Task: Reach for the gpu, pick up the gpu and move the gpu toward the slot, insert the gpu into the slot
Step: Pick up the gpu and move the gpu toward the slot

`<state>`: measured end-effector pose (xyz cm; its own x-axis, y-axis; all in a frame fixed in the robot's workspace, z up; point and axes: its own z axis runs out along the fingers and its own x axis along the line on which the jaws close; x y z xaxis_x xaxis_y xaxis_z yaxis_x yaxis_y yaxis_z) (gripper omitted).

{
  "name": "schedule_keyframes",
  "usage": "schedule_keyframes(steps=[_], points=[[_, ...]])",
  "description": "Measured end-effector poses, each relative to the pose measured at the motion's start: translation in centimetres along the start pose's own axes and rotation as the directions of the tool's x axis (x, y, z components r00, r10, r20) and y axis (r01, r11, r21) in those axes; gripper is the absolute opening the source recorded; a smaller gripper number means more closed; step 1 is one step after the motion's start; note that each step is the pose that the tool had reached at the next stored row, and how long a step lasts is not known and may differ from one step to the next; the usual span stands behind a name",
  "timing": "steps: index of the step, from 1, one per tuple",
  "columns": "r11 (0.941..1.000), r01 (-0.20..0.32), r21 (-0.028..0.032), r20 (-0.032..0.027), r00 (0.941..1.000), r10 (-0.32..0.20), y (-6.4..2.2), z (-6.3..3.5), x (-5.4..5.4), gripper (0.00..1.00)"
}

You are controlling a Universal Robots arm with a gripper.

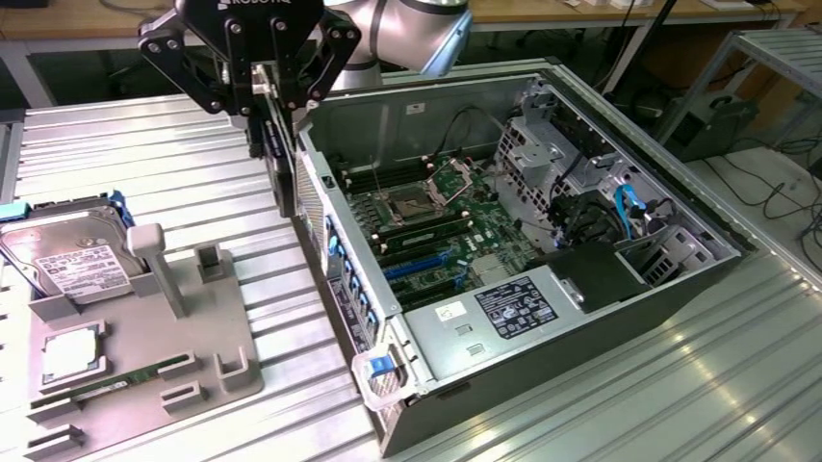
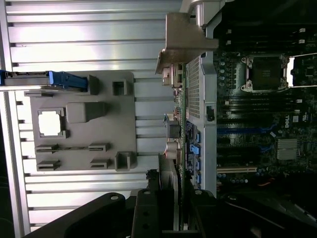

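A ribbed metal table (image 1: 167, 135) carries a grey parts holder (image 1: 218, 337) beside an open computer case (image 1: 617, 356).

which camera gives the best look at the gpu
The wrist view: the gpu lies close and edge-on, its silver bracket plain. The exterior view shows it as a dark strip hanging from the gripper beside the case.

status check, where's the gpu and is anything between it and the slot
Gripper shut on the gpu, card hanging upright. Gpu outside the case, beside the case wall; blue slot empty. Wall stands between card and slot.
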<state>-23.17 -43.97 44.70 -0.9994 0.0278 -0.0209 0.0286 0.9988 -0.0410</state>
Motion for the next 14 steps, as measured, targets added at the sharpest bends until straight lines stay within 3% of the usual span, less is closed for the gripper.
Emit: schedule_keyframes(steps=[14], points=[[1.0000,0.000,0.0000,0.0000,1.0000,0.000,0.02,0.01,-0.67,0.27]])
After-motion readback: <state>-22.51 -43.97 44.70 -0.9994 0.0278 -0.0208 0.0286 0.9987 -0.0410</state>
